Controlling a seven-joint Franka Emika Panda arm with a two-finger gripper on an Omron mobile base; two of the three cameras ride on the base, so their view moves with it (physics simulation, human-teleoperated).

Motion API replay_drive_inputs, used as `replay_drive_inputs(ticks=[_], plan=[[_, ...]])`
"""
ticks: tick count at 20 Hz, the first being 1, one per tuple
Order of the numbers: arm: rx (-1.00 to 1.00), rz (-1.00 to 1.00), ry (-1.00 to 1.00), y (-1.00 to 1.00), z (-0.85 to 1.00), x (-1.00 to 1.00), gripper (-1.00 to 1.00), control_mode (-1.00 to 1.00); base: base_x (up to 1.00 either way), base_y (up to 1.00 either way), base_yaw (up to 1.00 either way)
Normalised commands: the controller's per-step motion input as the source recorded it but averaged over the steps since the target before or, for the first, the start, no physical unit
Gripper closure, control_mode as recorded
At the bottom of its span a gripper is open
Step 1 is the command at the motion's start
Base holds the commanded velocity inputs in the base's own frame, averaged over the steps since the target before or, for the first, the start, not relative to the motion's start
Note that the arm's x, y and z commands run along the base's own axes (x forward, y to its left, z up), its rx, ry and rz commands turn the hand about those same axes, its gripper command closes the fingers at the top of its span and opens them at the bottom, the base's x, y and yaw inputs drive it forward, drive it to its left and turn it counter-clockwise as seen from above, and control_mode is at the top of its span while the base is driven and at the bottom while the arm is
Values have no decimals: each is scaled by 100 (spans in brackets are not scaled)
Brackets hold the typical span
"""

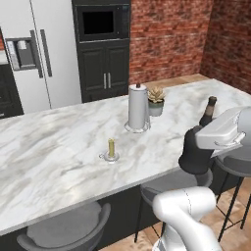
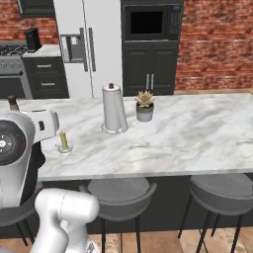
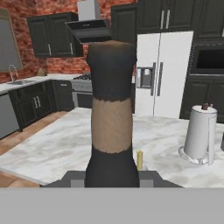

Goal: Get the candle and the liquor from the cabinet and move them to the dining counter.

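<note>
At the near edge of the long white-grey veined marble dining counter (image 1: pixel 59 152), the squat black liquor bottle (image 1: pixel 197 156) with its wide bell body, tan-banded thin neck and dark stopper sits upright in the grip of the robot's 2-finger gripper (image 1: pixel 215 147), whose white hand is closed around the body. Seen from the hand camera, the bottle's neck (image 3: pixel 112 109) rises straight up the middle of the view, right in front of the lens. Whether the bottle's base touches the marble or hangs just above it, I cannot tell; it is over the counter's front edge, above a grey stool (image 1: pixel 171 186).

Well to the left of the bottle, the short pale-yellow cylinder candle (image 1: pixel 111 148) stands upright on its small round whitish saucer, resting on the marble top, apart from everything else. From the right-hand camera the candle (image 2: pixel 63 141) is just beyond the arm's white housing.

Farther back on the counter stands a white paper-towel roll on a steel holder (image 1: pixel 138 108), and just beside it a small beige succulent in a grey pot (image 1: pixel 156 101).

Beyond the counter are a white 2-door refrigerator (image 1: pixel 49 54), black cupboard doors with silver handles (image 1: pixel 105 73), a black built-in microwave (image 1: pixel 100 22) and a red brick wall (image 1: pixel 171 39).
</note>
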Motion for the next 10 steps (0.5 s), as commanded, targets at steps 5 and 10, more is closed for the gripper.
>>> replay_drive_inputs(ticks=[5, 10], plan=[[0, 0, 0, 0, 0, 0, 100, 100, 3, 0, 0], [0, 0, 0, 0, 0, 0, 100, 100, 0, 0, 0]])
